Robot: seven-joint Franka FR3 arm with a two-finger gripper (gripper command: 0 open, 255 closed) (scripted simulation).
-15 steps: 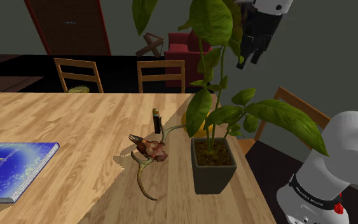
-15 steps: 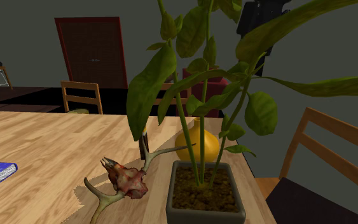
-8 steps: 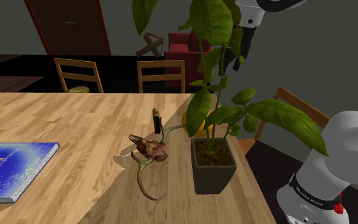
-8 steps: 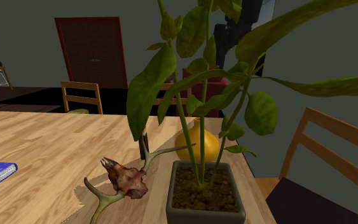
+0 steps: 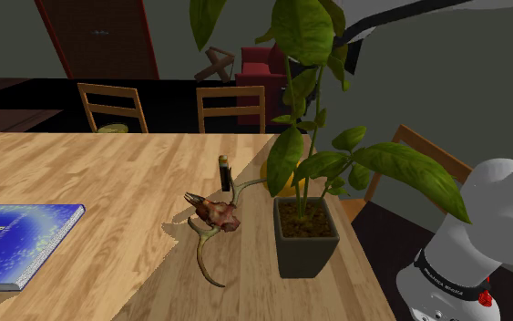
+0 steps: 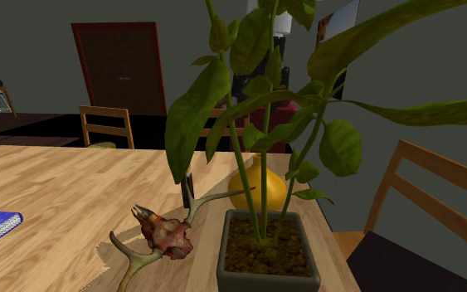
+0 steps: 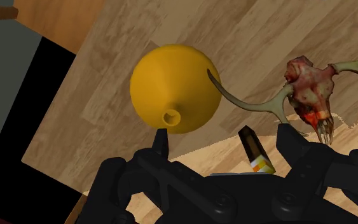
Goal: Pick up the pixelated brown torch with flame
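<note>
The torch [image 5: 224, 171] is a small dark brown stick standing upright on the wooden table [image 5: 108, 173], just behind the antlered skull [image 5: 214, 214] and beside the yellow vase [image 7: 174, 86]. In the second exterior view the torch [image 6: 187, 187] is mostly behind a leaf. In the wrist view the torch [image 7: 255, 153] shows a dark shaft with an orange and white band. It appears far below, between my fingers and nearer one fingertip [image 7: 290, 135]. My gripper [image 7: 225, 140] is open, high above the table, touching nothing.
A potted plant [image 5: 306, 239] with tall broad leaves stands close to the torch, between it and the arm. A blue book [image 5: 17, 242] lies at the shoulder view's left. Wooden chairs [image 5: 231, 108] line the far table edge, another [image 6: 426, 195] the side.
The arm has swung from the shoulder view's upper right toward the left, carrying the gripper behind the plant's upper leaves. The torch, skull and vase have not moved.
</note>
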